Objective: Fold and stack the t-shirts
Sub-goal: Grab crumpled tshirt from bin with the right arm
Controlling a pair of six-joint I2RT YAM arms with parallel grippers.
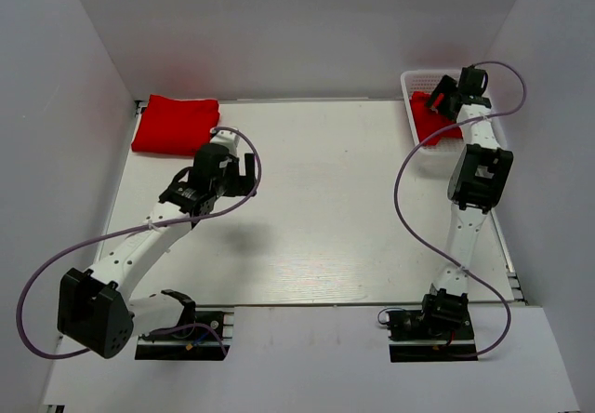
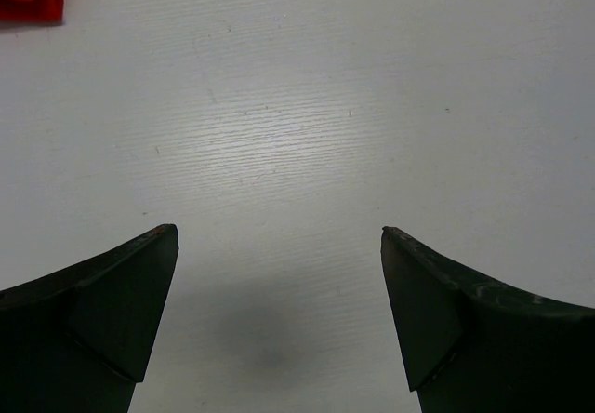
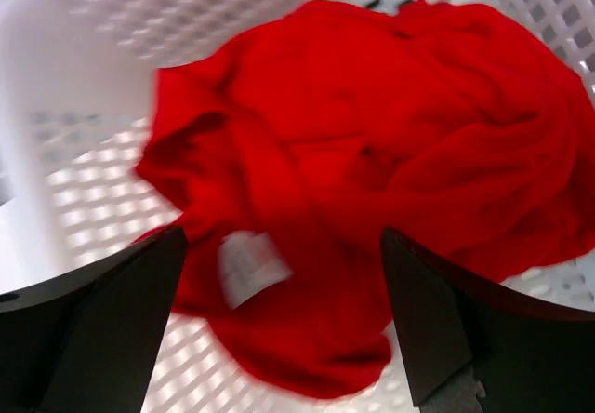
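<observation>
Beneath right end effector point(image 3: 281, 234), hanging wide open to grab: crumpled red t-shirt point(image 3: 372, 134) in mesh basket point(image 3: 84, 199); left end effector point(image 2: 279, 232) open, empty.

A robotics lab cell: plain white walls point(image 1: 279, 32) enclose a white table point(image 1: 335, 218) bearing left arm point(image 1: 139, 246) and right arm point(image 1: 462, 232).

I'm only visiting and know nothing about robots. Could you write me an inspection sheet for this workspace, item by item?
Surface: white table, faintly streaked.
Job's things: folded t-shirt, red, at the far left corner; crumpled t-shirt, red, its white tag showing, inside the white mesh basket at the far right.
Clutter: nothing seen.
Grippers: left gripper open over the table; right gripper open above the crumpled t-shirt, holding nothing.
Cables: a purple cable loops beside each arm.
Surroundings: plain white walls.
</observation>
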